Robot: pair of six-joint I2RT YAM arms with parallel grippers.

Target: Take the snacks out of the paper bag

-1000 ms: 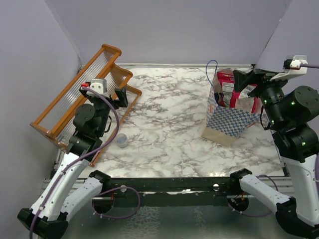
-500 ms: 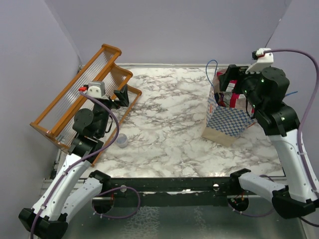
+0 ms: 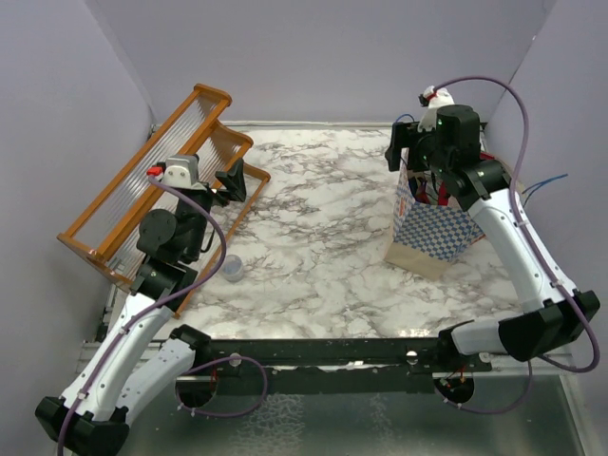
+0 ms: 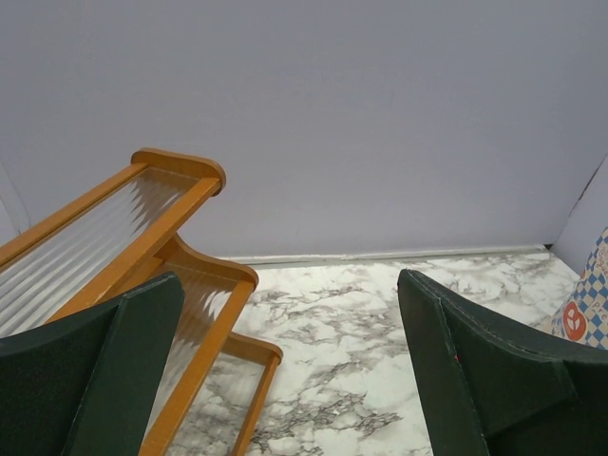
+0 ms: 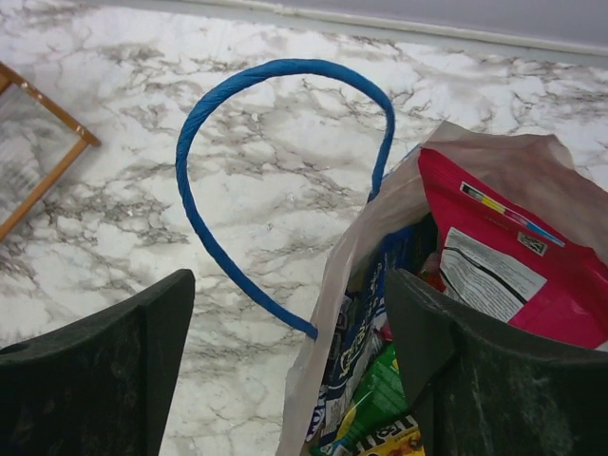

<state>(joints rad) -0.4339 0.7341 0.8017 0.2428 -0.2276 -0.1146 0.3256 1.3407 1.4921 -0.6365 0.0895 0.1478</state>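
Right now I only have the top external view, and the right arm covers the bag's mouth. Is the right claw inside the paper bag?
Observer: The right wrist view shows the right claw open astride the paper bag wall, one finger over the table, the other over the contents.
Operator: What shows in there?
Observer: A pink-red pouch stands tallest, with a blue packet and a green wrapper lower beside it.
Operator: Is the left claw holding anything?
Observer: No. The left wrist view shows the left claw open and empty, with the orange rack in front of it.
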